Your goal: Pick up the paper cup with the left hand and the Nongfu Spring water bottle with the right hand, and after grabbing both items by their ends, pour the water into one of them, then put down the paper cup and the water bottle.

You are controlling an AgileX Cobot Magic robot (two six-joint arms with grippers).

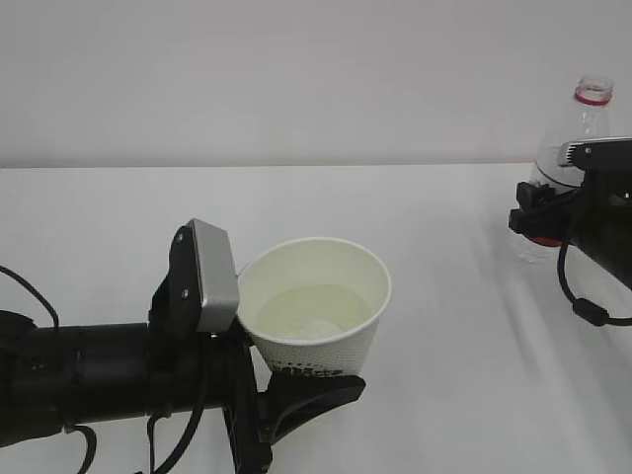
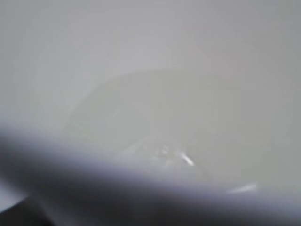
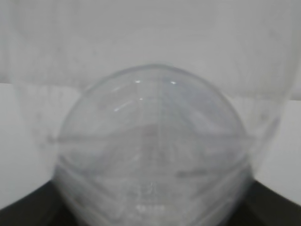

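The left gripper [image 1: 296, 380] is gripping the paper cup [image 1: 316, 311] around its lower part, with a dark finger curving under the cup's right side, holding it raised in the foreground over the white table [image 1: 444, 326]. The cup is tilting slightly toward the camera, and the water [image 1: 306, 314] is lying as a pale pool in its bottom; the left wrist view is showing the same pool [image 2: 164, 155] past the blurred rim. At the far right, the right gripper [image 1: 548, 212] is clamping the water bottle [image 1: 583, 128] around its label band, keeping it upright with its open, red-ringed neck on top. The right wrist view is filled by the bottle's clear rounded body [image 3: 150, 150].
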